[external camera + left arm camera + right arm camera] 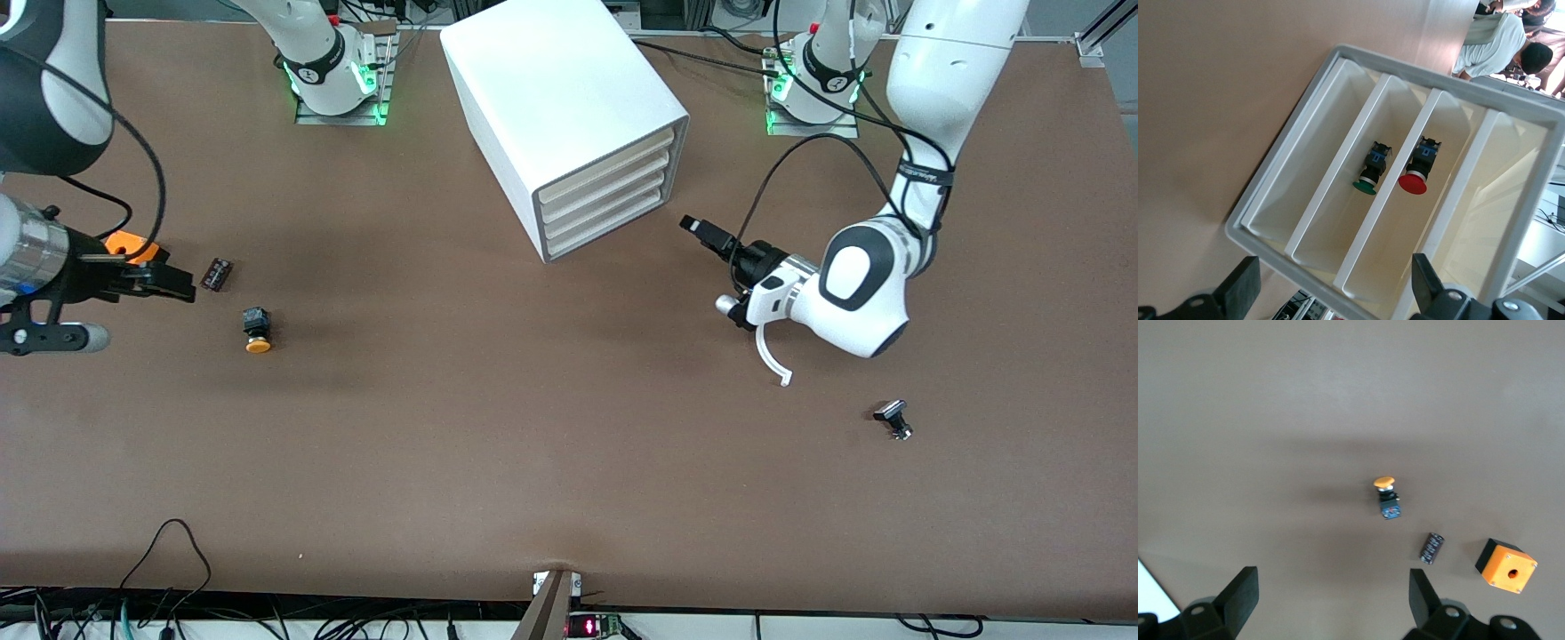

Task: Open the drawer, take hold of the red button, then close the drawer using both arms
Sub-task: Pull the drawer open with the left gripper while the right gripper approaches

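- Left gripper (700, 228) hovers just in front of the cabinet (551, 98), in the upper middle of the front view. Its fingers (1238, 288) stand apart with nothing between them.
- Right gripper (180, 286) waits over the right arm's end of the table (533, 427), fingers (1239, 595) apart and empty.
- All four drawers look pushed in. The left wrist view looks over their low cream edges.
- The button (1413, 181) lies in one of the two middle drawers. I judge its drawer (1395, 248) the second from the top, but you should confirm this.
- A green button (1367, 185) lies in the next drawer. The two outer drawers show nothing.
- Risk: you hook the wrong cream edge. The fronts are alike and closely stacked.
- Risk: the cabinet slides or turns when pulled, since nothing braces it. The right arm is well apart from it.
- Risk: you take the green cap, or the yellow button (257, 331) loose on the table, for the red one.
- Risk: a shallow grip slips off the thin edge.
- Loose near the right gripper: an orange box (130, 244) and a small dark part (216, 273). A black-capped part (893, 418) lies at the left arm's end.
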Tool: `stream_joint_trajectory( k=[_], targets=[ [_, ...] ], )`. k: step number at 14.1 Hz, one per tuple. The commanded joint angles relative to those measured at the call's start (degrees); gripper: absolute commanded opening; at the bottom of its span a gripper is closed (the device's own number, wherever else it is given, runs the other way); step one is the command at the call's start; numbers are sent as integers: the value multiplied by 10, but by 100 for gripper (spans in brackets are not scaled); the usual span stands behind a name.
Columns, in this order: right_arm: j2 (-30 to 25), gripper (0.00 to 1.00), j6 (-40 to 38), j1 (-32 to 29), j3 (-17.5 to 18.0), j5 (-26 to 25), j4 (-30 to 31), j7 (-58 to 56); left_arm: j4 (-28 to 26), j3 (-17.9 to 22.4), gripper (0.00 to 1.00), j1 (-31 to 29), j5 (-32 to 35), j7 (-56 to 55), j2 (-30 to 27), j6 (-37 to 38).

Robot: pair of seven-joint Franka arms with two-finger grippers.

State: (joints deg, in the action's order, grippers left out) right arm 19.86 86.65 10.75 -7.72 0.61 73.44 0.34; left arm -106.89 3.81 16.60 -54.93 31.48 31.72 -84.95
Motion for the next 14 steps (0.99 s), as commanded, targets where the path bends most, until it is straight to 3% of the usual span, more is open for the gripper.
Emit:
stream_joint_trajectory(
  k=[1,2,3,4,12,13,14],
  targets=[
    [-5,100,-2,19,-1,-3,-4,7,-28,3,98,26,-18,20,-1,-17],
    [-5,100,-3,17,-2,-1,-2,-2,-35,-4,92,27,-19,21,-2,-23],
    [-5,100,-5,18,-1,-1,-1,-3,-43,-13,75,28,-28,21,-3,-22],
    [-6,100,-6,20,0,-6,-2,-5,-51,-21,66,28,-35,21,-6,-22],
    [17,100,4,28,0,3,-1,8,-89,-68,53,36,-41,21,-14,-22],
    [26,100,15,28,0,5,-1,8,-90,-69,47,36,-41,21,-16,-22],
    [30,100,33,29,0,15,1,8,-90,-69,29,36,-41,21,-16,-22]
  ],
)
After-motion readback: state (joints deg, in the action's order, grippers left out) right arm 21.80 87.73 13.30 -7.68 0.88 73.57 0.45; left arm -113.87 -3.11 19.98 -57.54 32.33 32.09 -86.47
